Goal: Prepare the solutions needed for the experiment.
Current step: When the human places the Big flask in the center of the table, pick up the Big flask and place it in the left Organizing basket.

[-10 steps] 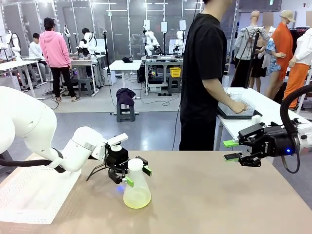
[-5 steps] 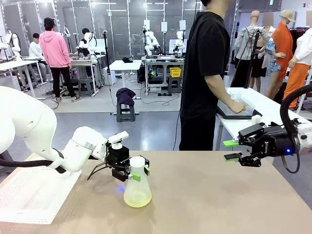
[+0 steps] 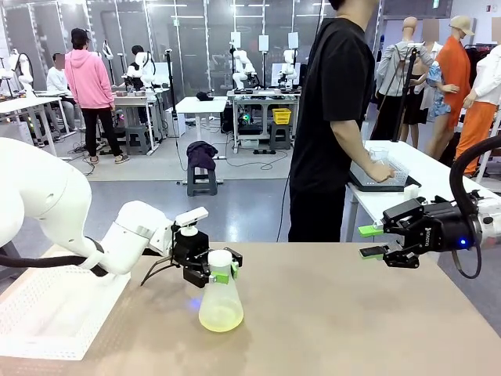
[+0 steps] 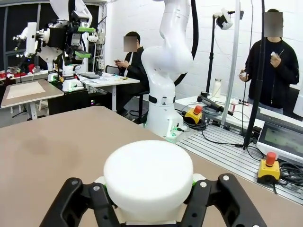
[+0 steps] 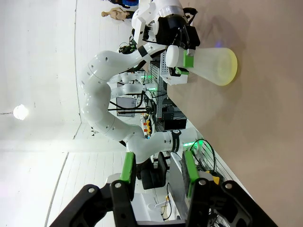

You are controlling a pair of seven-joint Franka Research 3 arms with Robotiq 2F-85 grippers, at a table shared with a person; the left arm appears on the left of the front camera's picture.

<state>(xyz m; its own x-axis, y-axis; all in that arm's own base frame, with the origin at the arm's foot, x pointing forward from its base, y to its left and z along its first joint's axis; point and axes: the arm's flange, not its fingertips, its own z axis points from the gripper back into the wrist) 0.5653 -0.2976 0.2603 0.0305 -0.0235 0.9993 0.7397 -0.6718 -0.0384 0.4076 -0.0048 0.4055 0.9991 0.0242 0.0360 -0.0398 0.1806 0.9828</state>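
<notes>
Left gripper (image 3: 221, 272) has its jaws clamped on the neck of the conical flask (image 3: 220, 301), near left of centre on the table (image 3: 352, 313).

And there it is: green pads (image 3: 222, 277) pressed either side of the neck just under the white cap (image 4: 148, 172), flask upright on its base. The solutions (image 3: 220, 319) sit as a shallow pale yellow layer at the bottom of the flask, plain from the right wrist view too (image 5: 231, 66). Over at the right edge, the right gripper (image 3: 370, 241) hangs above the table, jaws apart, nothing between them, well apart from the flask. At the far side a person (image 3: 333, 117) stands turned to a side table (image 3: 438, 176), one hand (image 3: 383, 171) on a tray.
</notes>
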